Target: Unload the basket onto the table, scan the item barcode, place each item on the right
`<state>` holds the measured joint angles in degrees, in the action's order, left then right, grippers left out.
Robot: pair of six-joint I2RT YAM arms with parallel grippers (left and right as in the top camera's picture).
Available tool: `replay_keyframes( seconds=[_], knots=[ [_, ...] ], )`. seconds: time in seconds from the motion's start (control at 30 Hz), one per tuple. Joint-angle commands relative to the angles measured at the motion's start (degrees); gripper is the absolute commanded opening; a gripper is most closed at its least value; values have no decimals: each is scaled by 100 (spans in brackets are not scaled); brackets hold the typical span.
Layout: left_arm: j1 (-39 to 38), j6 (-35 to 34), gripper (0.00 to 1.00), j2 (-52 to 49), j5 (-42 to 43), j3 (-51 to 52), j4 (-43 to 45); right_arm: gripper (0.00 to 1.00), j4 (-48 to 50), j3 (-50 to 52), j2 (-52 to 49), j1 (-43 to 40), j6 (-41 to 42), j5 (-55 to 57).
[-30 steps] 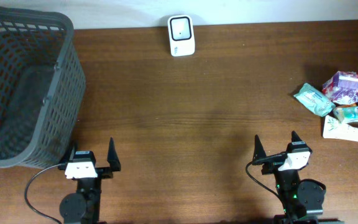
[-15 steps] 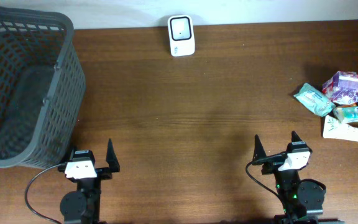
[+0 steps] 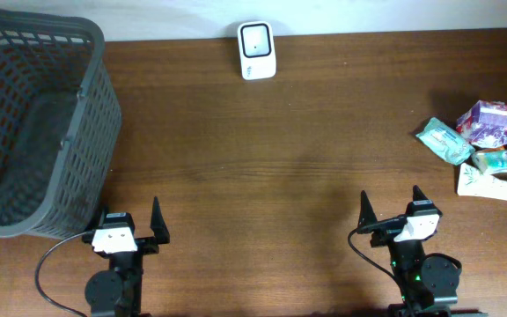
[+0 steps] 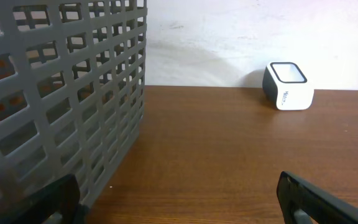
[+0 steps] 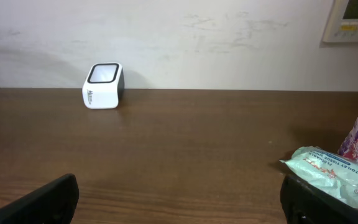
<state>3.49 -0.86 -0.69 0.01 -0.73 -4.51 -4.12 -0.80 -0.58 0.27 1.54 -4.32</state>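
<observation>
gaping wide sit left end effector and right end effector; grey basket shows only mesh.

The basket blocks left, packets crowd right.

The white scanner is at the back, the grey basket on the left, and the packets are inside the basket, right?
No. The packets lie on the table at the right, outside the grey basket, as the overhead view shows. The white scanner does sit at the back, the basket on the left.
</observation>
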Motion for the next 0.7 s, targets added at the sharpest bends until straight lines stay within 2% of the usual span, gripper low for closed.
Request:
replay_keyframes(
  seconds=[0.0, 0.67],
  knots=[
    [-22, 92, 99, 39, 2, 24, -24, 99, -15, 48, 39, 52, 39, 46],
    [-22, 92, 99, 39, 4, 24, -24, 99, -28, 48, 39, 42, 13, 160]
  ],
)
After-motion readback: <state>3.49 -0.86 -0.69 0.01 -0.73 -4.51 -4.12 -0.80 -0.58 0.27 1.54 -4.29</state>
